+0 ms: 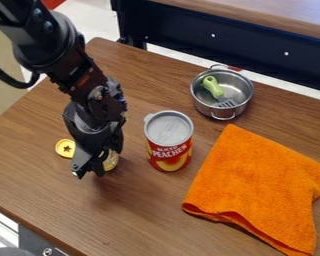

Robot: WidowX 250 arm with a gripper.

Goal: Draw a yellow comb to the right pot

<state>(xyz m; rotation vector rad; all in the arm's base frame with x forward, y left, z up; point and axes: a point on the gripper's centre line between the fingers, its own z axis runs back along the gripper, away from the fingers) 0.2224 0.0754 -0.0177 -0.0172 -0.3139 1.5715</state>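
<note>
While the hand (96, 172) hangs by something yellow (111, 160) between table edge (36, 224) and can (168, 142), I can't tell its opening or grip.

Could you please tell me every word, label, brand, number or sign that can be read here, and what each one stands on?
"SLICED", in small letters, on the red label of the can
"PEACHES", in larger letters just below it, on the same label
I can read nothing else: no lettering can be made out on the pot or the orange cloth.
</note>
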